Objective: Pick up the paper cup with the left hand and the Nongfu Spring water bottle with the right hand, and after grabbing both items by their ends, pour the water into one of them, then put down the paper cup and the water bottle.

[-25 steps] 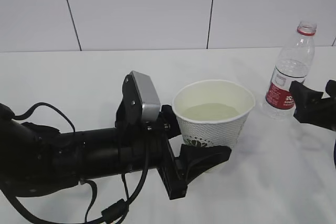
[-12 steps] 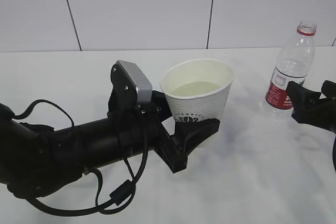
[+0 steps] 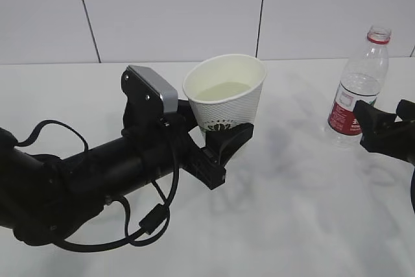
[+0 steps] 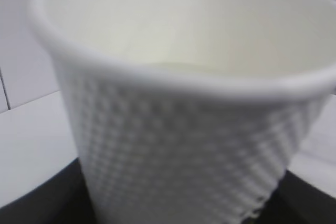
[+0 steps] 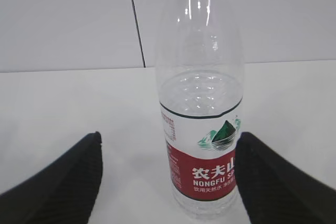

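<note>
A white table (image 3: 311,225) backed by a white tiled wall (image 3: 175,11) carries the scene, and the left hand (image 3: 217,137), a black arm trailing cables with a silver-grey plate on top, reaches in from the lower left of the exterior view. Its two black fingers are clamped on the lower part of the paper cup (image 3: 225,92), which is lifted clear of the table and tilted slightly toward the camera's left. The cup, white and dimpled with a dark green logo near its base, holds the water (image 3: 224,90), a pale pool lying well below the rim; the left wrist view shows the cup's textured wall filling the picture, blurred by closeness, with dark finger edges at the bottom corners.

At the far right, the Nongfu Spring water bottle (image 3: 360,89) stands upright on the table, uncapped, with a red neck ring and a red-and-white label around its lower half; the clear body above the label looks mostly empty. The right hand (image 3: 382,133) sits low just beside it, jaws spread wide. In the right wrist view the two black fingers (image 5: 63,179) stand either side of the bottle's base with table showing only between the left one and the bottle, gripping nothing.
</note>
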Robot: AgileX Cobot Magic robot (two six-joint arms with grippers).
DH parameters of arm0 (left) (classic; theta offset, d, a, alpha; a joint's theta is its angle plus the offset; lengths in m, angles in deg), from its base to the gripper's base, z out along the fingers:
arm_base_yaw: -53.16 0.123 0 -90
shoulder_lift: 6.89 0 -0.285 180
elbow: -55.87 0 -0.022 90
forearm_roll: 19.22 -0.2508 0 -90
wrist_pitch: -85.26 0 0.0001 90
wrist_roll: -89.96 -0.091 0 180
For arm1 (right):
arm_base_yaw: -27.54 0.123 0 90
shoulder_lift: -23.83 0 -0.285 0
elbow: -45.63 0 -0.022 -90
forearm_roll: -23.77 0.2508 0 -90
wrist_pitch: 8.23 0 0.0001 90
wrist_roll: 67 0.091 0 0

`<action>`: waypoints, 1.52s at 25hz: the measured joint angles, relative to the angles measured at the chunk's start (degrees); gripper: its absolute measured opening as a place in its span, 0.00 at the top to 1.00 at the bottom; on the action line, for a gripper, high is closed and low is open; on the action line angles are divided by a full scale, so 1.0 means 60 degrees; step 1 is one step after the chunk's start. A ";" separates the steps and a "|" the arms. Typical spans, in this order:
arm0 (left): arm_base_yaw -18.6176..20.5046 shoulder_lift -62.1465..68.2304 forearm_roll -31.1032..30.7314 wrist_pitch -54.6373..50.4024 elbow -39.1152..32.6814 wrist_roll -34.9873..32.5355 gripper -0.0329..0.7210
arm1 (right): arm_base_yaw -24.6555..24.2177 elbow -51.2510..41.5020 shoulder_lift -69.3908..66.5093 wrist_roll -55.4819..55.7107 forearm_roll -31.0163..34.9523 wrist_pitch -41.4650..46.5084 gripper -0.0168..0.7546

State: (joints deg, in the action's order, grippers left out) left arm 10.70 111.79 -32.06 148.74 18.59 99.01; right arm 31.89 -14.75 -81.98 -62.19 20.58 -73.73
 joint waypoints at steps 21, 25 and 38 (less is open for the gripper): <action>0.1964 0.0000 0.0278 0.0000 0.0000 -0.0081 0.27 | 0.0000 0.0000 0.0000 0.0032 -0.0015 -0.0005 0.22; 0.2283 0.0000 0.0297 0.0000 0.0000 -0.0081 0.27 | 0.0000 0.0000 0.0000 0.0032 -0.0015 -0.0005 0.22; 0.3784 0.0000 0.0721 0.0000 0.0000 -0.0081 0.27 | 0.0000 0.0000 0.0000 0.0032 -0.0015 -0.0005 0.22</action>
State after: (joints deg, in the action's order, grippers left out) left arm 33.40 111.79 -27.73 148.74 18.59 98.52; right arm 31.89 -14.75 -81.98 -62.00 20.48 -73.76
